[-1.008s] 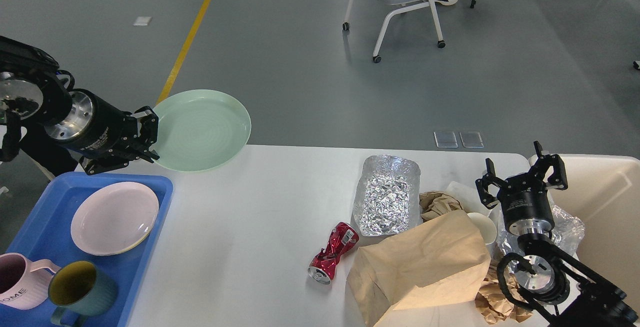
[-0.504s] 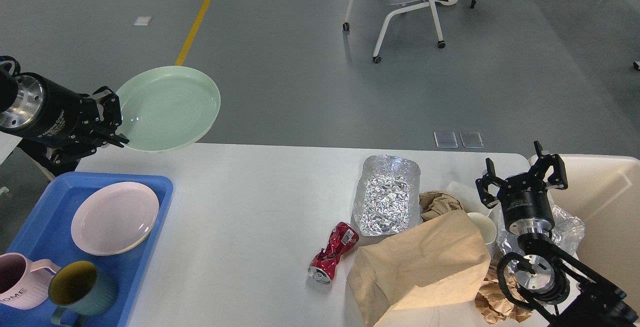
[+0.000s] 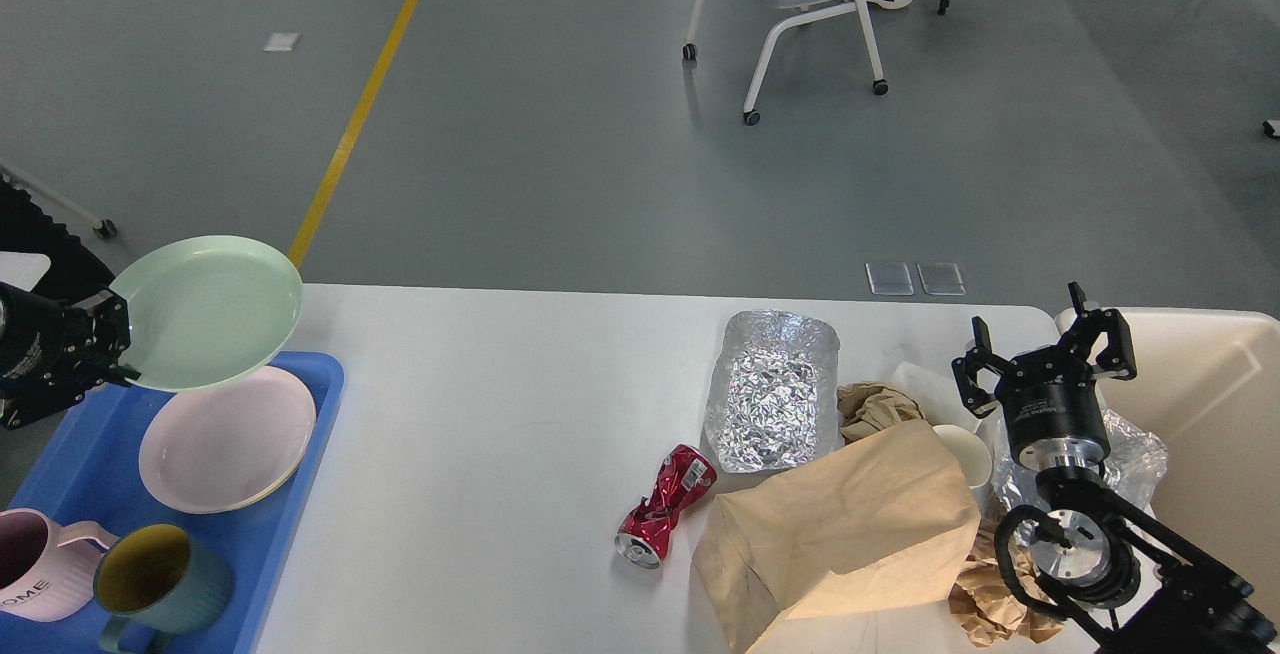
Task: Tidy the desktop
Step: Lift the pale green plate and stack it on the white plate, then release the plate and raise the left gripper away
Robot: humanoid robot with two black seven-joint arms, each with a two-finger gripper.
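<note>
The left gripper [image 3: 110, 344] is clamped on the near-left rim of the green plate [image 3: 205, 312], carrying it level above the far end of the blue tray [image 3: 310, 434]. Directly below it, toward the tray's middle, sits the pink plate [image 3: 225, 439]: that is the relation to watch, green over pink, offset a little to the far-left, so stacking looks like a short drop and a nudge toward the tray's centre. The tray sits on the left end of the desktop [image 3: 480, 414], which stretches away right of it.

At the tray's near end stand a pink mug [image 3: 35, 564], lettered "OME" on what shows, and a teal mug [image 3: 160, 584]. Well right of the tray lie a crushed red can [image 3: 665, 506], its label too small to read, a foil container [image 3: 775, 389] and a brown paper bag [image 3: 845, 529]. Beyond them the right gripper [image 3: 1045, 354] hovers with fingers spread, holding nothing, beside the beige bin [image 3: 1210, 384].
</note>
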